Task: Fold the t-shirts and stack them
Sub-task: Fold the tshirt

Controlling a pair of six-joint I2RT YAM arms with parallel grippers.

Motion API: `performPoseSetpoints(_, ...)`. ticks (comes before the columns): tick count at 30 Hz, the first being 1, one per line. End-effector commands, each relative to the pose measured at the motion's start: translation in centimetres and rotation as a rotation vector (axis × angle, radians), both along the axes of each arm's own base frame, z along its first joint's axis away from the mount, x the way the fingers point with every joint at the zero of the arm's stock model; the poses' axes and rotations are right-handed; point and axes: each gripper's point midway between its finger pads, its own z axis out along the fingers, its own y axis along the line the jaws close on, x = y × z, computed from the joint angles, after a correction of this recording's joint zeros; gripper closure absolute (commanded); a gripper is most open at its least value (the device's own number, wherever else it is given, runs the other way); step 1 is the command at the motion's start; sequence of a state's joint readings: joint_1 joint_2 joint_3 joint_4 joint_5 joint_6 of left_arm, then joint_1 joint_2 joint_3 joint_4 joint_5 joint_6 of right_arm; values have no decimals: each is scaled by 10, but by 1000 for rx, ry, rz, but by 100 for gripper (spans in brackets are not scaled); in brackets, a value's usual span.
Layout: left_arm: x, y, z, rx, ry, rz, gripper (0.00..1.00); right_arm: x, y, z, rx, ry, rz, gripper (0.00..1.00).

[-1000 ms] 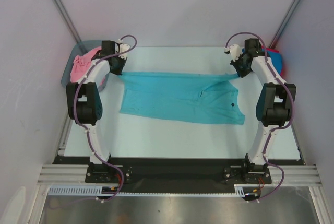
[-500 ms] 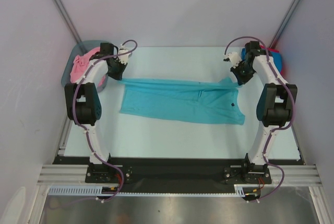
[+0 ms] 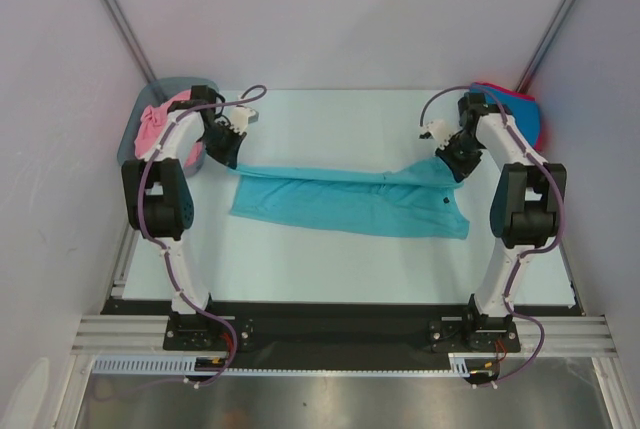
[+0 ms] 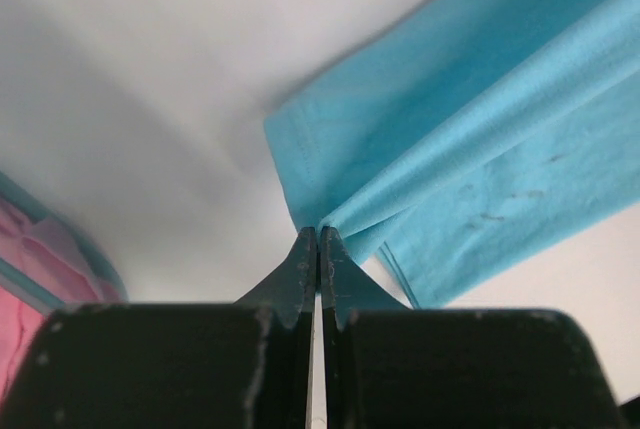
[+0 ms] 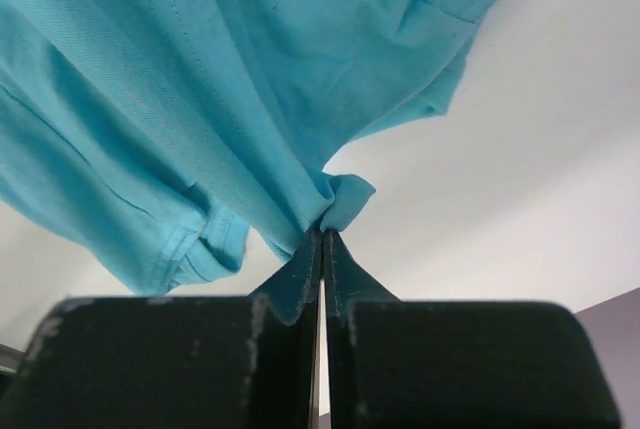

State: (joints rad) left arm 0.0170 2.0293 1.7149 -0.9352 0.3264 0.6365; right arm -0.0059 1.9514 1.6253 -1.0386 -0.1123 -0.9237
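White walls enclosed a pale table. Across it lay the teal t-shirt, its far edge raised and stretched between both arms. The left gripper was clamped shut on the shirt's left corner. The right gripper pinched a bunched fold at its right end. A pink t-shirt sat in the grey-blue tub at far left, and a blue cloth lay in a red tub at far right.

No text, label, brand, number or sign can be read in any of the views.
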Motion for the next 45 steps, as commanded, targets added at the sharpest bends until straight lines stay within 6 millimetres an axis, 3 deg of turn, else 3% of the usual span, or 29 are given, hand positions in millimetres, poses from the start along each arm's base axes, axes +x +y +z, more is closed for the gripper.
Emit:
performPoseSetpoints(1, -8, 4, 8, -7, 21, -64, 100, -7, -9, 19, -59, -32, 13, 100)
performPoseSetpoints(8, -29, -6, 1, -21, 93, -149, 100, -24, 0, 9, -89, 10, 68, 100)
performPoseSetpoints(14, -41, -16, 1, -63, 140, -194, 100, -30, -5, 7, -121, 19, 91, 100)
performPoseSetpoints(24, -55, -13, -15, -55, 210, -215, 100, -34, -3, 3, -123, 28, 95, 100)
performPoseSetpoints(26, -57, -22, -20, -40, 224, -244, 76, -35, -2, 2, -123, 34, 99, 100)
performPoseSetpoints(27, -59, -21, -23, -34, 232, -253, 69, -37, 0, 0, -124, 42, 110, 95)
performPoseSetpoints(28, -61, -19, -25, -21, 239, -261, 70, -39, 1, -2, -125, 50, 119, 89)
performPoseSetpoints(30, -69, -16, -31, -2, 268, -279, 68, -43, -4, -1, -160, 61, 139, 67)
performPoseSetpoints(31, -71, -12, -34, 19, 278, -281, 53, -47, -4, -4, -168, 70, 151, 60)
performPoseSetpoints(32, -75, -9, -36, 30, 292, -287, 50, -48, -5, -4, -176, 71, 159, 49)
performPoseSetpoints(38, -74, -3, -39, 68, 295, -290, 50, -45, -3, 0, -175, 52, 164, 25)
performPoseSetpoints(42, -65, -4, -37, 65, 277, -260, 50, -45, -1, -1, -172, 49, 167, 22)
performPoseSetpoints(45, -50, -2, -33, 85, 216, -219, 52, -33, -2, 3, -175, -5, 137, 22)
